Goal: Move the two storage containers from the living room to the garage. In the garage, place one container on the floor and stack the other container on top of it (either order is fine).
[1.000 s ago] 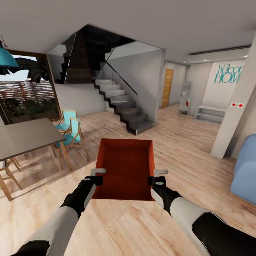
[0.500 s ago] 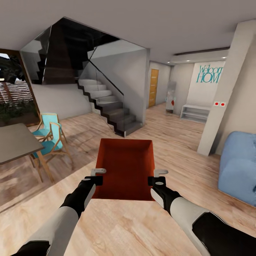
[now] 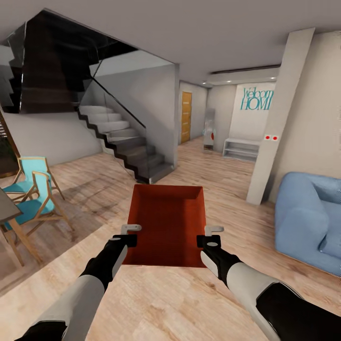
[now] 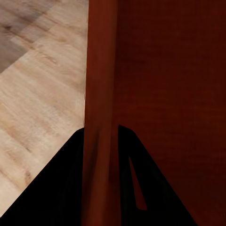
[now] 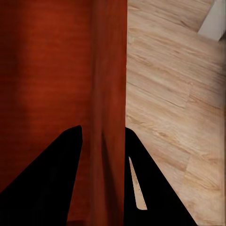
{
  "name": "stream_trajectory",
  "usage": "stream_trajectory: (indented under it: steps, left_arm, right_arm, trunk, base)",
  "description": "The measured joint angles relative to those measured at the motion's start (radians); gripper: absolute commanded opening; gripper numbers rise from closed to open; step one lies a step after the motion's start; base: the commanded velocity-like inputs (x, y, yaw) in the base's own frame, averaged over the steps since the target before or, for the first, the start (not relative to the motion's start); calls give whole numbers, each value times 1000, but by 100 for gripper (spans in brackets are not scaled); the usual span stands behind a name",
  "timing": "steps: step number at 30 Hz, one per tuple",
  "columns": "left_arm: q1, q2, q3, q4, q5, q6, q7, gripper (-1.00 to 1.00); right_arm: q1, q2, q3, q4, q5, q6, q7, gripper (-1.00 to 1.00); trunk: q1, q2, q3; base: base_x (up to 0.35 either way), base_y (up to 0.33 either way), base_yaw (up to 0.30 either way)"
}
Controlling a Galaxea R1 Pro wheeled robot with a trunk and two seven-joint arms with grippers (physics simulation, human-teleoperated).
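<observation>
One orange-red open-top storage container (image 3: 168,222) hangs in front of me above the light wood plank floor of the living room, carried between both arms. My left gripper (image 3: 131,233) is shut on its left wall (image 4: 99,94). On the opposite side my right gripper (image 3: 211,235) is shut on the right wall (image 5: 109,84). In each wrist view the thin wall runs between the two dark fingers. The bin holds nothing.
A blue sofa (image 3: 310,218) stands at the right, a white pillar (image 3: 272,128) beyond it. A dark staircase (image 3: 125,142) rises ahead left. Turquoise wooden chairs (image 3: 31,199) sit at the left. A corridor with an orange door (image 3: 186,117) opens straight ahead.
The whole view has swung to the right: staircase, chairs and table slid left, and more of the sofa came in. Both grippers and the container keep the same pose.
</observation>
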Motion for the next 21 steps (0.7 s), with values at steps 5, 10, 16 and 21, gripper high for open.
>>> stream_trajectory:
  steps: [5,10,16,21]
  left_arm:
    - [0,1,-1,0,1,0,0,-100]
    - [0,1,-1,0,1,0,0,-100]
    - [0,1,-1,0,1,0,0,-100]
    - [0,1,-1,-1,1,0,0,-100]
  right_arm:
    - [0,1,-1,1,1,-1,0,-100]
    - [0,1,-1,1,1,0,0,-100]
    - [0,1,-2,2,2,-2,0,-100]
    - [0,1,-2,1,2,-1,0,-100]
  trunk:
    - [0,0,0]
    - [0,0,0]
    - [0,0,0]
    - [0,0,0]
  base:
    - [322,0,-19]
    - [322,0,-1]
    - [322,0,0]
    - [322,0,0]
